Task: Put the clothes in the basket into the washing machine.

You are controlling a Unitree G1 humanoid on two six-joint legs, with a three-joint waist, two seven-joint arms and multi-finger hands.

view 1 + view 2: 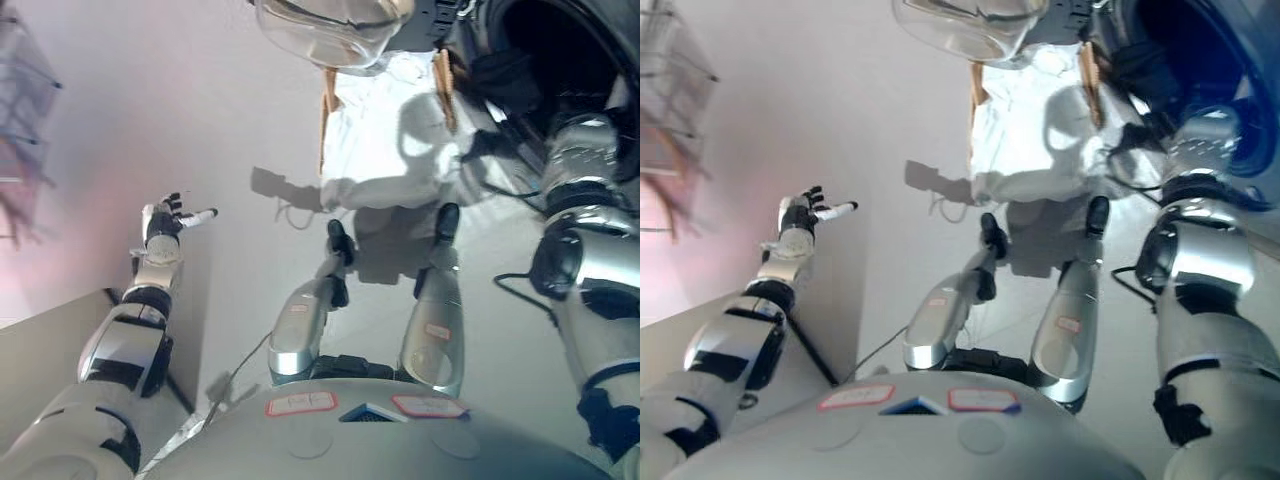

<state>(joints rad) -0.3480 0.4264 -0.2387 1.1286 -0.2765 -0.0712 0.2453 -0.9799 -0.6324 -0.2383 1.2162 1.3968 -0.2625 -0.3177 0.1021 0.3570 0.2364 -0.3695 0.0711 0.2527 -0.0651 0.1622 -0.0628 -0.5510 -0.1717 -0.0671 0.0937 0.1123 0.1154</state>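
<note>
Showing left robot hand (165,222) held out over the floor (240,120), fingers spread straight, holding nothing. Well to its right, laundry basket (330,100) with white lining inside, just below the open washing machine door (320,30). Right arm reaching into the dark drum (560,50); right robot hand hidden there, grip impossible to tell.
</note>
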